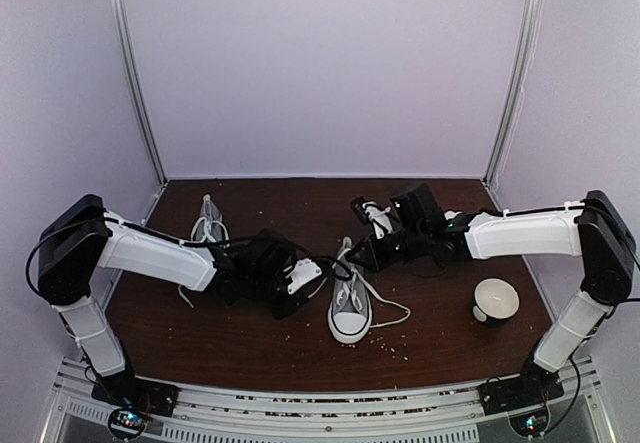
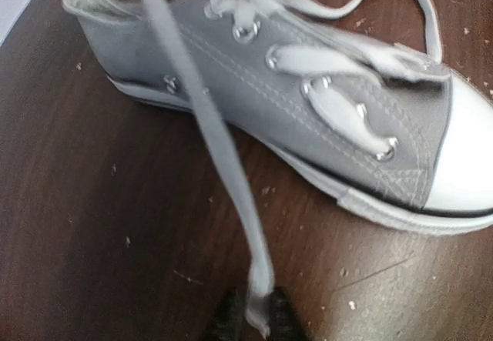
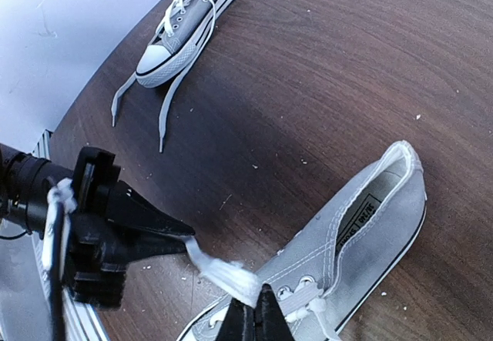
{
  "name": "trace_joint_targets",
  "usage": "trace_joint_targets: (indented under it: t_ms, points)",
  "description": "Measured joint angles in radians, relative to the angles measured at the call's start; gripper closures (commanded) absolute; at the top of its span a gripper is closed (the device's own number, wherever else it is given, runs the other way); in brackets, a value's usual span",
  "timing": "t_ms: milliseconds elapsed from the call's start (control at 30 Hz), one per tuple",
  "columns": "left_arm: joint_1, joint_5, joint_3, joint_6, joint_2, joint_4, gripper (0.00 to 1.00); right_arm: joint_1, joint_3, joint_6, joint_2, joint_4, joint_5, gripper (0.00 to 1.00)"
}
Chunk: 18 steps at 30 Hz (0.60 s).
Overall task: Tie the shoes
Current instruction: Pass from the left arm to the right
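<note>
One grey shoe (image 1: 350, 303) with a white toe cap lies mid-table, toe toward the arms; the left wrist view has it upright. Its white lace (image 2: 223, 164) runs taut down to my left gripper (image 2: 258, 322), which is slightly open around the lace end. My right gripper (image 3: 256, 318) hovers over that shoe's eyelets (image 3: 347, 256) and is shut on the same lace (image 3: 223, 272), a short way from the left gripper (image 3: 181, 233). The two grippers are close together, the left one low beside the shoe, the right one above it. The other shoe (image 1: 207, 225) lies at the back left, laces loose.
A white cup (image 1: 495, 300) stands at the right, near the right arm. Crumbs speckle the dark wooden table (image 1: 260, 343). Pale walls close the back and both sides. The second shoe's loose laces (image 3: 166, 110) trail over the tabletop.
</note>
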Motion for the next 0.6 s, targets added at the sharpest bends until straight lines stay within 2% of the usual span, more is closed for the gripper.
trace_joint_targets:
  t_ms: [33, 133, 300, 400, 467, 600]
  points:
    - [-0.008, 0.003, 0.006, 0.006, 0.001, 0.011, 0.47, 0.0, -0.003, 0.025, 0.0, 0.002, 0.002, 1.0]
    - [-0.013, -0.001, 0.014, -0.016, -0.008, 0.094, 0.36, 0.0, -0.005, 0.081, 0.0, 0.011, 0.01, 1.0]
    - [-0.014, -0.021, -0.003, -0.085, -0.034, 0.256, 0.35, 0.0, -0.005, 0.185, 0.0, 0.021, 0.035, 1.0]
    - [-0.021, -0.056, -0.002, -0.177, -0.014, 0.37, 0.35, 0.0, -0.005, 0.237, 0.0, 0.031, 0.043, 1.0]
    - [-0.029, -0.073, -0.026, -0.255, 0.026, 0.525, 0.34, 0.0, -0.009, 0.262, 0.0, 0.043, 0.05, 1.0]
    - [-0.064, -0.086, -0.066, -0.315, 0.127, 0.726, 0.33, 0.0, -0.022, 0.291, 0.0, 0.054, 0.062, 1.0]
